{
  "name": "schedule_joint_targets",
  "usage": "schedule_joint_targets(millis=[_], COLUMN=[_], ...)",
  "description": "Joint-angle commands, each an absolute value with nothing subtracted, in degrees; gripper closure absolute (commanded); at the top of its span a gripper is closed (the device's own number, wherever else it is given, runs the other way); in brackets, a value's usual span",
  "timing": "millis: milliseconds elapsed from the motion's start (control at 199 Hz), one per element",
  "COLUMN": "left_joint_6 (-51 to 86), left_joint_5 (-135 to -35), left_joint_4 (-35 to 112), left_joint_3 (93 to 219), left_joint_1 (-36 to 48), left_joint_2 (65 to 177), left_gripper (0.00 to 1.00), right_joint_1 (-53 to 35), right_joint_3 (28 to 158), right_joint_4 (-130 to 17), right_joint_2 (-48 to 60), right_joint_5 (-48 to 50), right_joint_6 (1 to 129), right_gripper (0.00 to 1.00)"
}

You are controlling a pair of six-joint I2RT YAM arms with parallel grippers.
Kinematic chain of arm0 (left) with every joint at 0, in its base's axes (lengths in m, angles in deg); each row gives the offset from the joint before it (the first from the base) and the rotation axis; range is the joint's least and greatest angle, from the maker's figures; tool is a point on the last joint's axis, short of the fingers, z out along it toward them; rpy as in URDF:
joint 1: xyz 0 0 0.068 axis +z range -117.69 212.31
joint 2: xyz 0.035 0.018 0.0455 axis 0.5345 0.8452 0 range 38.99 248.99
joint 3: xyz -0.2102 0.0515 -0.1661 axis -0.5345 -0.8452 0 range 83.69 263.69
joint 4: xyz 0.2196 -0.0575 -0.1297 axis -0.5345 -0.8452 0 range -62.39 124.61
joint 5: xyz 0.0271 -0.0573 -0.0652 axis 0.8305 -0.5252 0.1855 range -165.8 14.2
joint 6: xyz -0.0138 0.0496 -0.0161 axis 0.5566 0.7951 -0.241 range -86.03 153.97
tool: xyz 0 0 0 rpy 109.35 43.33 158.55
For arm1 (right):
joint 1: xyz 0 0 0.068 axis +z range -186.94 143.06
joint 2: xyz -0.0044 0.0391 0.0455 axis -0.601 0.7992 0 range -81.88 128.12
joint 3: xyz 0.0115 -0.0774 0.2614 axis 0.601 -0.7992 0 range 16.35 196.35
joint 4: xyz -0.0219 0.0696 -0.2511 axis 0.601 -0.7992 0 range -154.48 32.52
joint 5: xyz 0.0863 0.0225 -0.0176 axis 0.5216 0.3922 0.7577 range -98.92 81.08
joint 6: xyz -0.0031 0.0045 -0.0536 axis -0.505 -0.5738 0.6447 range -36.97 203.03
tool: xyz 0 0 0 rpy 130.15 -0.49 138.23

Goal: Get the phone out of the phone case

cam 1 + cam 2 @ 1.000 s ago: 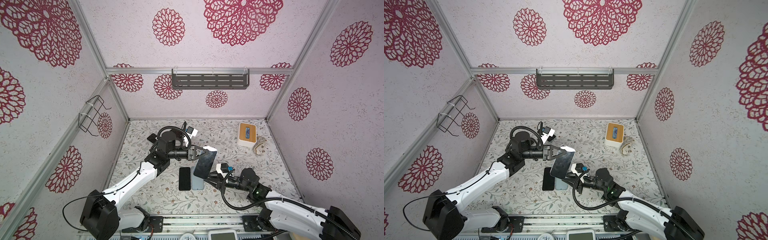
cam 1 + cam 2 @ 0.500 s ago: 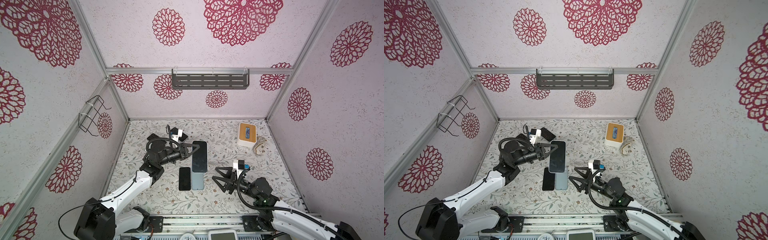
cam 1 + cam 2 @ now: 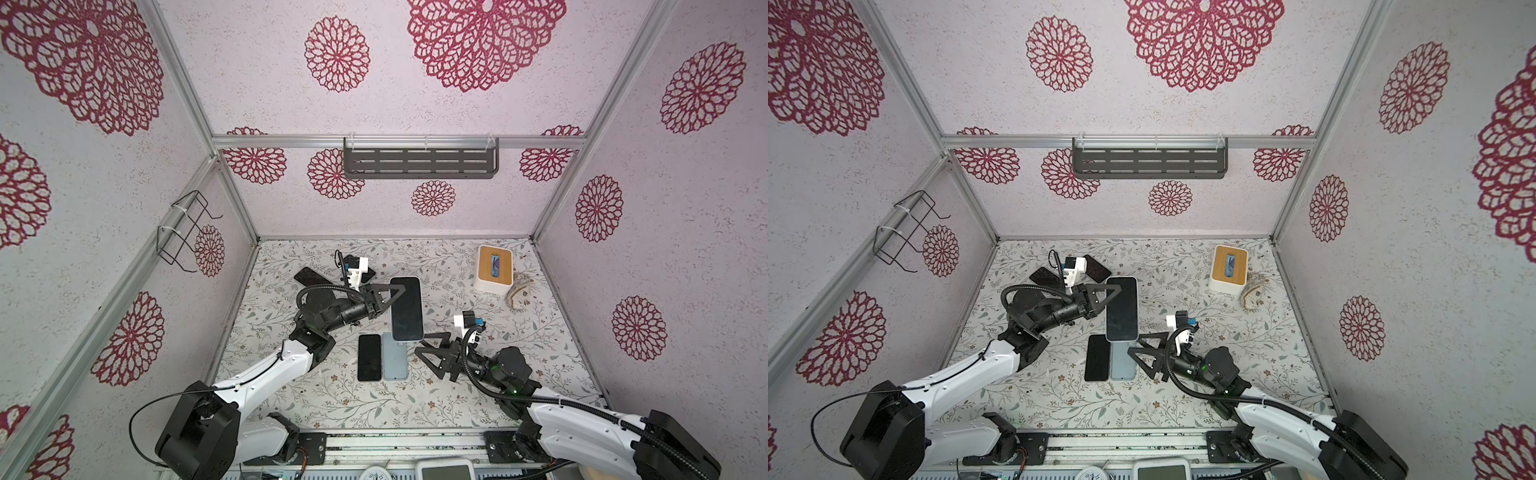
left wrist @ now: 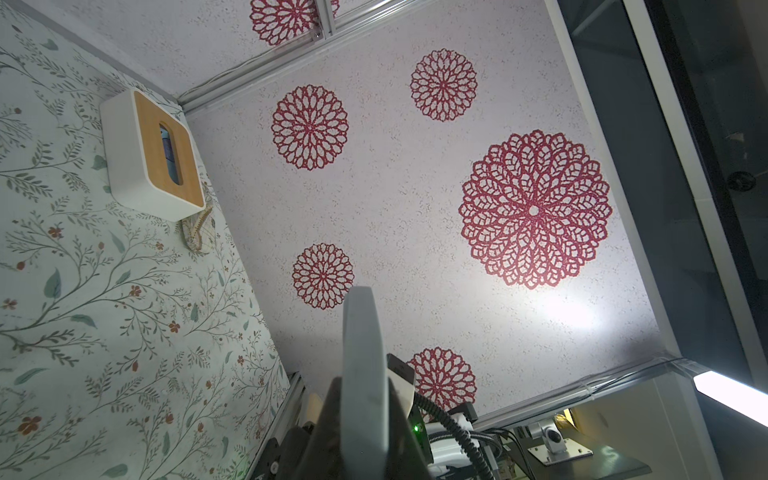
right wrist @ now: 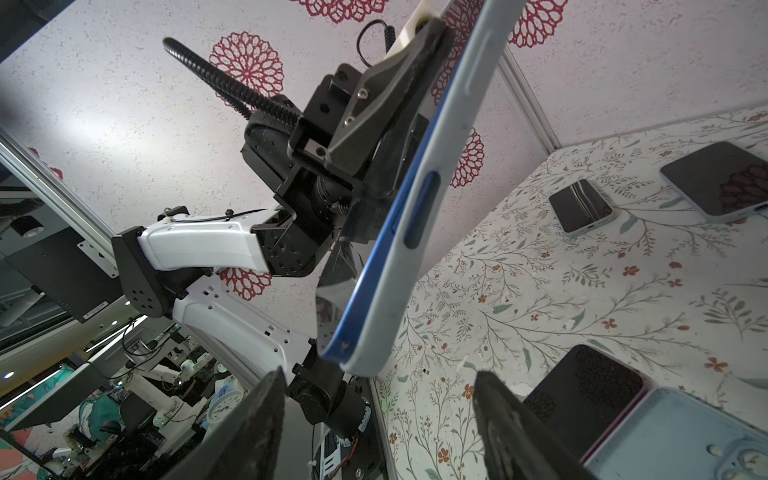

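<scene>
**Cased phone held up, right side yet to take hold**

The left fingers (image 3: 380,299) pinch the long edge of the cased phone (image 3: 406,307), holding it aloft above the far end of the pale blue case (image 3: 395,361) lying on the counter (image 3: 457,395). The right fingers (image 3: 432,359) stand spread just beside that case. The phone's near end is just ahead of their gap, seemingly untouched. The likely next move is to close on the case rim and pry.

Pale grey rounded phone case (image 5: 457,124): smooth matt plastic. Blue-edged phone (image 3: 406,307): glossy black glass face. White rectangular box (image 3: 493,270): matt plastic, wooden lid. Dark slotted wall shelf (image 3: 419,164): matt metal.
</scene>
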State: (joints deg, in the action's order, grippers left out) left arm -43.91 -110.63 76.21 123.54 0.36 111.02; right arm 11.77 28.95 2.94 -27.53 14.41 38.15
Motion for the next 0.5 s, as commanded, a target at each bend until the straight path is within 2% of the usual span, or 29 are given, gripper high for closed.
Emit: schedule_joint_targets(millis=[0,498], left_joint_6=[-44.58,-44.78], left_joint_5=[-109.93,-109.99], left_joint_4=[81.55,82.88], left_joint_3=[123.85,123.94], left_joint_1=[-0.46,-1.60], left_joint_2=[110.88,111.06], left_gripper=[1.00,1.00], right_joint_1=[12.09,11.81], right_joint_3=[30.91,30.85], right_joint_4=[9.26,10.69], right_joint_2=[-26.83,-24.30], right_joint_5=[15.23,14.48], right_joint_6=[36.55,36.10], right_gripper=[0.27,0.27])
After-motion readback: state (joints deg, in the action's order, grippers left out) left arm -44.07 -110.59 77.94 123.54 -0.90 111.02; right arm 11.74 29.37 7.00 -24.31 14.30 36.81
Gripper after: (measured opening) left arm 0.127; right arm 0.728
